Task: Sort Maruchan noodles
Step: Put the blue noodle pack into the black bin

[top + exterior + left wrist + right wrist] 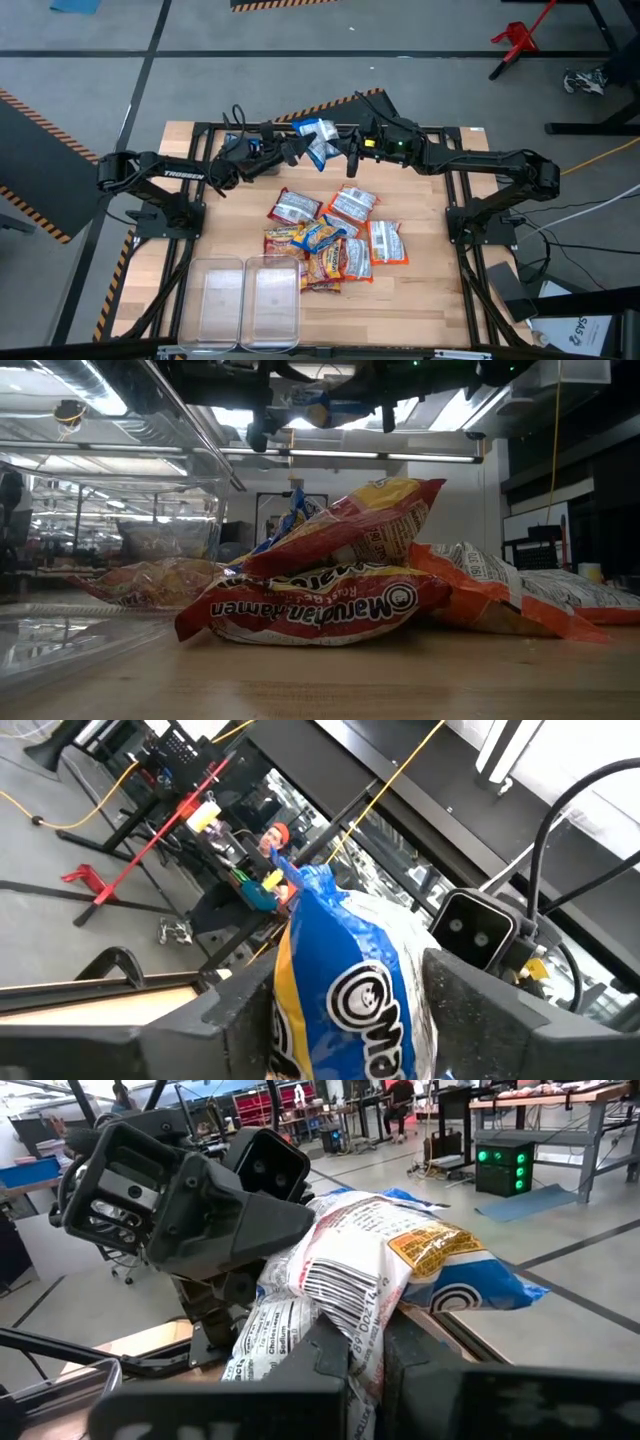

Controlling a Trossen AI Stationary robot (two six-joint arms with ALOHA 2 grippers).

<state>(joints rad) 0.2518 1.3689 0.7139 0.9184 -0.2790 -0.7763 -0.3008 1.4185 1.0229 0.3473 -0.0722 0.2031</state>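
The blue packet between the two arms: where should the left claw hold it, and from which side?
Probably the free end of the blue packet, from the left claw's own side: the right claw pinches the opposite end, and the flat packet hangs above the table.

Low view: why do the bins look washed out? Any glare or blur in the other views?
Low view: ceiling lights glare off the clear bin and backlight the arms overhead into silhouettes; red packet is sharp. Left wrist view: overexposed white patch in one corner; the blue packet sits very close and soft. High view: evenly lit, no glare on the pile.
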